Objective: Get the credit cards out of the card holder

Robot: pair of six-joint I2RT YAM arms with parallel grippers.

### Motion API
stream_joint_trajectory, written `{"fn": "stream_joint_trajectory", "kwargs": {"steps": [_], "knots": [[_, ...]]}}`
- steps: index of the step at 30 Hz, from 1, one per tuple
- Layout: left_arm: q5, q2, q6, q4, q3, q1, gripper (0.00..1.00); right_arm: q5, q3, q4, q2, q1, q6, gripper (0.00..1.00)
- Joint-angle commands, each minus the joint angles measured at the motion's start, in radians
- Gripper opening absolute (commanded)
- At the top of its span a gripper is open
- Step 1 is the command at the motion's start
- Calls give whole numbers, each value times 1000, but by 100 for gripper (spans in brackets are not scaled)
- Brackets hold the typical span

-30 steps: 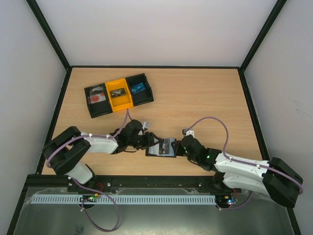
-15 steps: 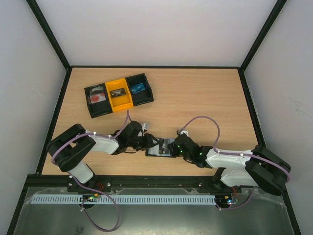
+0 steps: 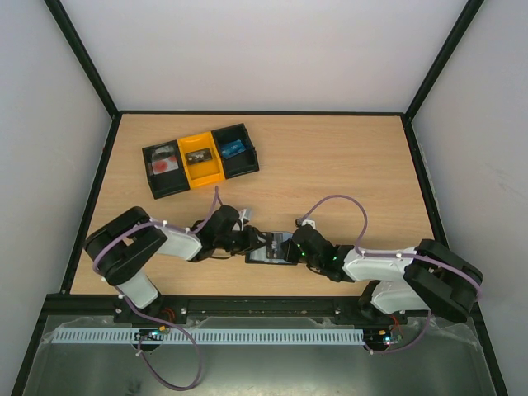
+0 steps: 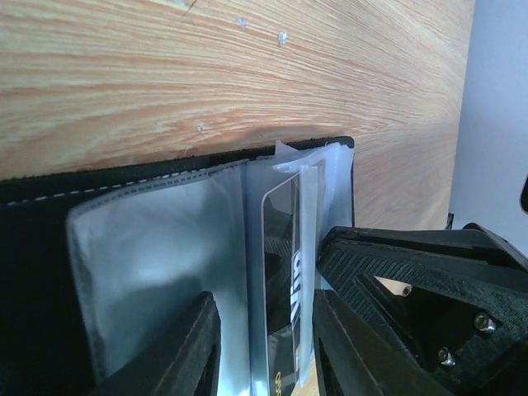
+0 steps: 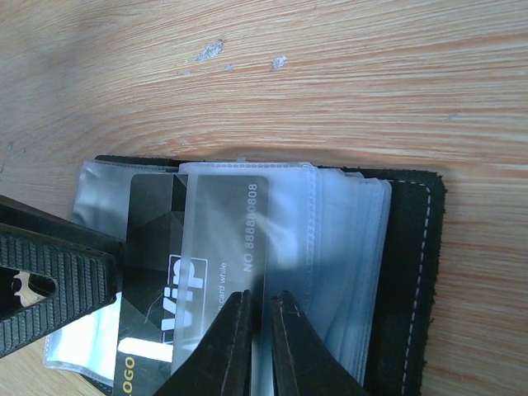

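Card-removal step: right tool (image 5: 260,342) clamped on clear sleeve (image 5: 330,223) of card holder (image 5: 412,272); left tool (image 4: 264,330) apart, straddling VIP card (image 4: 279,239). Nxt: clamp card, pull out.

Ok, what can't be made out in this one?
Top view: holder mostly covered by the left fingers and right fingers; tray contents too small.
Right wrist: whether the right fingers pinch the card or only its sleeve, since they cover the contact; card's lower end cut off by the frame.
Left wrist: card steeply slanted, print only partly readable.
Any view: how many cards, hidden by the stacked sleeves.
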Motion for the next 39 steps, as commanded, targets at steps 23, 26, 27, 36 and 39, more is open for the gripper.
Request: {"fn": "stream_joint_trajectory", "kwargs": {"steps": [23,26,27,36,39], "knots": [[-5,-23,-29,61,-39,12,3,13,-47,-21,14,3,7,10],[-11,-44,-27,50,-52,16,3,14,-54,-10,15,2,4,10],[-14,-52,-29,51,-58,18,3,17,-54,-9,13,2,4,10],[-29,-151,-26,0,-113,50,3,15,-61,-5,-17,3,-11,10],[-33,-203,-13,-52,-114,63,3,15,-56,-17,-48,3,-32,10]]}}
